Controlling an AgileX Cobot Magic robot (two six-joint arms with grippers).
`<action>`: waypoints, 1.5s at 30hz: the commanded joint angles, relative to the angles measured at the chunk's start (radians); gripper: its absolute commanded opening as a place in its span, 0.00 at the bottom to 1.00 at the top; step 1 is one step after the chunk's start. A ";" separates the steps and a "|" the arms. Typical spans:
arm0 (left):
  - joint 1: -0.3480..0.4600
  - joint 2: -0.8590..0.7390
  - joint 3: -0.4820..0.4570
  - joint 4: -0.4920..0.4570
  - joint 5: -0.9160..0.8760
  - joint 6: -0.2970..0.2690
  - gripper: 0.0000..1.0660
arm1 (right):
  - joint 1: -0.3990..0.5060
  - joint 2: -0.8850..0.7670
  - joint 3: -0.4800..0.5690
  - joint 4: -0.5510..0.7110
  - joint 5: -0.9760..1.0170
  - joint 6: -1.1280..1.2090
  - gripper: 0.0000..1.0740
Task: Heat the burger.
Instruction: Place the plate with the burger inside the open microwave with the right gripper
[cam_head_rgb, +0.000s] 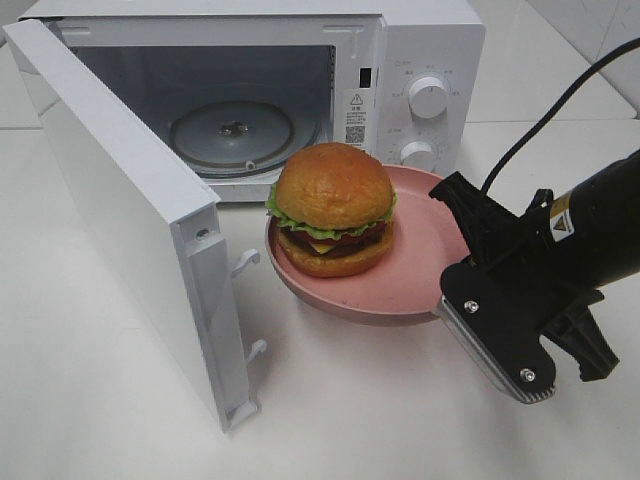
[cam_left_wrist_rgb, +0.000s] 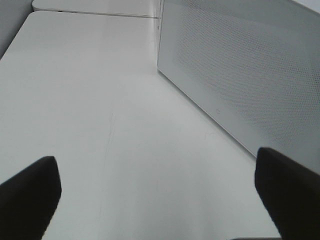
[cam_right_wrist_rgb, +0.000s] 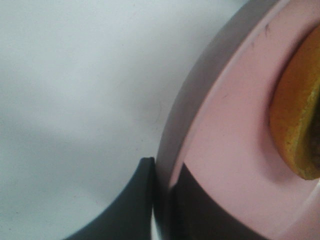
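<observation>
the right gripper pinched the rim of the pink plate bearing the burger, before the open microwave; the left gripper stood spread wide.

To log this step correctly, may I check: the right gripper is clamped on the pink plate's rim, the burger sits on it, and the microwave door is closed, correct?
Not quite: the microwave door stands wide open, as the exterior high view shows. The rest holds: the right gripper is clamped on the rim of the pink plate, and the burger sits on it.
</observation>
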 joint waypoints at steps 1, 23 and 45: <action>0.001 -0.016 0.000 -0.008 -0.015 0.002 0.92 | -0.007 -0.014 -0.030 -0.009 -0.062 -0.004 0.00; 0.001 -0.016 0.000 -0.008 -0.015 0.002 0.92 | 0.036 -0.006 -0.173 -0.039 0.093 0.031 0.00; 0.001 -0.016 0.000 -0.008 -0.015 0.002 0.92 | 0.071 0.174 -0.379 -0.042 0.175 0.087 0.00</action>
